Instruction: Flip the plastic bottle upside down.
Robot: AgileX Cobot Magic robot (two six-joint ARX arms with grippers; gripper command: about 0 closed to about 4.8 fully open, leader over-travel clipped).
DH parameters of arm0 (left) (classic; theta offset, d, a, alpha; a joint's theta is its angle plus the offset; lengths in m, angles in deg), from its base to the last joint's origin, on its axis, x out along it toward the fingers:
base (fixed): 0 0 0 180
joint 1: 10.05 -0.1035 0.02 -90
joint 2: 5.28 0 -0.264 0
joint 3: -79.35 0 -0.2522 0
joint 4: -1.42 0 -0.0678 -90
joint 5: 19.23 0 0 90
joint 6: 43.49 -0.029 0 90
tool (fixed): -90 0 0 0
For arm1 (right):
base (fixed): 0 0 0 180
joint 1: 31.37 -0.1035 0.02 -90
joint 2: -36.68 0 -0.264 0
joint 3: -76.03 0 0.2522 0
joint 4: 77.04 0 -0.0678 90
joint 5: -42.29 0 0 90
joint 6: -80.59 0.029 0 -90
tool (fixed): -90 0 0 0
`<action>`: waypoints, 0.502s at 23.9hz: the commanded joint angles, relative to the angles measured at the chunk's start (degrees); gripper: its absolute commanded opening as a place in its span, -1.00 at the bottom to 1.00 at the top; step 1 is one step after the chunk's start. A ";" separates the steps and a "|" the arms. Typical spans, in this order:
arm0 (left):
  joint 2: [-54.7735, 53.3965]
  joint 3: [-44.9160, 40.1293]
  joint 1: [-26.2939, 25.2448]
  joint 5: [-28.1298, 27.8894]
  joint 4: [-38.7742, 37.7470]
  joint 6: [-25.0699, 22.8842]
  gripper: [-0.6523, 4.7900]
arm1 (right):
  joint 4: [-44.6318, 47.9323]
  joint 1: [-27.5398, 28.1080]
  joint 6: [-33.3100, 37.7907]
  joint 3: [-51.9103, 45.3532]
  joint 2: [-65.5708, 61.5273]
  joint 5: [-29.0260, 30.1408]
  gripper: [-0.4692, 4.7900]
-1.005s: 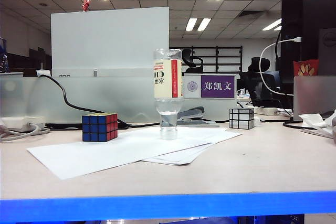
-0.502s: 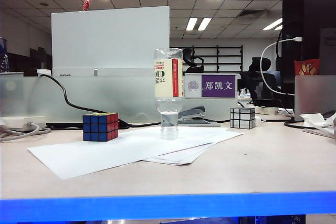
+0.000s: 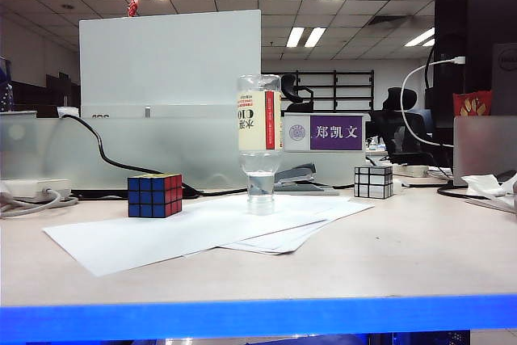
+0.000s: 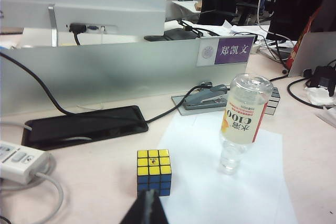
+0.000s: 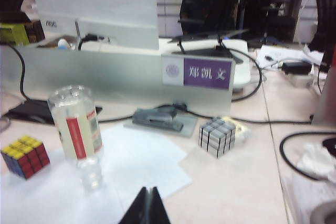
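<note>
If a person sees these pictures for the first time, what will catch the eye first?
The plastic bottle stands upside down on its cap, on the white paper sheets at the middle of the table. A colourful cube sits to its left and a silver cube to its right. Both end effectors, left and right, are shut, apart from everything.

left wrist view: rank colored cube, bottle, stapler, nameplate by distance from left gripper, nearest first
From the shut left gripper, low in the foreground:
1. Colored cube, just ahead of the fingertips, at the paper's edge.
2. Plastic bottle, standing cap-down on the paper, off to one side.
3. Stapler, behind the paper near the divider.
4. Purple nameplate, up on the divider.
</note>
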 commanded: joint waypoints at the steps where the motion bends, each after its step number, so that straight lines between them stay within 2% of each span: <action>1: 0.09 0.20 0.00 0.07 -0.94 0.59 -0.78 | -3.45 -0.02 0.04 0.22 0.09 0.11 -0.84; 7: 0.09 0.20 -0.02 -0.13 -1.40 0.59 -0.77 | -8.85 -0.02 0.04 0.22 0.11 0.11 -0.84; 12: 0.09 0.20 -0.02 -0.15 -1.38 0.59 -0.78 | -9.33 -0.02 0.04 0.22 0.11 -0.02 -0.84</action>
